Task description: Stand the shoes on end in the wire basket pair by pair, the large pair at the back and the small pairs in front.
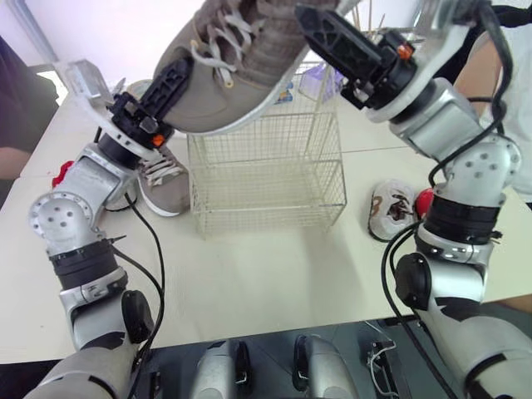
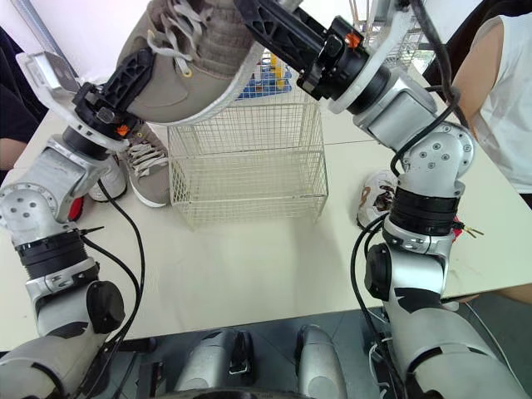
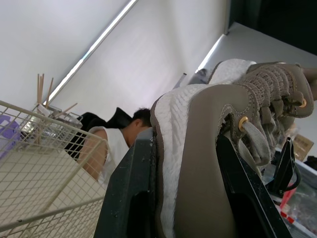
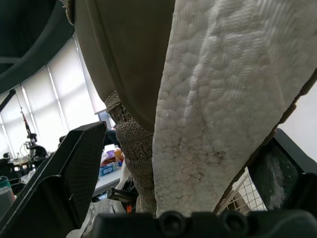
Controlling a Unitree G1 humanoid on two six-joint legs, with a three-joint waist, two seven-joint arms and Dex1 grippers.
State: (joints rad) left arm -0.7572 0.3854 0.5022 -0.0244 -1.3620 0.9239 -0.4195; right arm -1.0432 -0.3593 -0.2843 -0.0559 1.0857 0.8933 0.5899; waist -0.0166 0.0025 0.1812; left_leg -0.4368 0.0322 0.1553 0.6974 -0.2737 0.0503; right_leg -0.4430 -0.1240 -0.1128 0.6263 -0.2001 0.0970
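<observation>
A large grey-brown sneaker (image 1: pixel 241 58) with white laces and a white sole hangs in the air above the wire basket (image 1: pixel 266 179), held by my left gripper. My left gripper (image 1: pixel 176 81) is shut on its left end; in the left wrist view the black fingers (image 3: pixel 130 198) press the sole (image 3: pixel 173 148) and the upper. My right gripper (image 1: pixel 322 29) is open around the right end, its fingers (image 4: pixel 69 178) flanking the shoe (image 4: pixel 208 99). The matching sneaker (image 1: pixel 162 179) lies on the table left of the basket. A small patterned shoe (image 1: pixel 391 208) lies to the basket's right.
The basket stands on a cream table (image 1: pixel 274 274). A small white shoe (image 2: pixel 108 181) sits behind my left arm, and a red object (image 1: pixel 62 174) lies further left. A person in white (image 2: pixel 507 100) stands at the far right; a dark sleeve (image 1: pixel 17 108) is at the left.
</observation>
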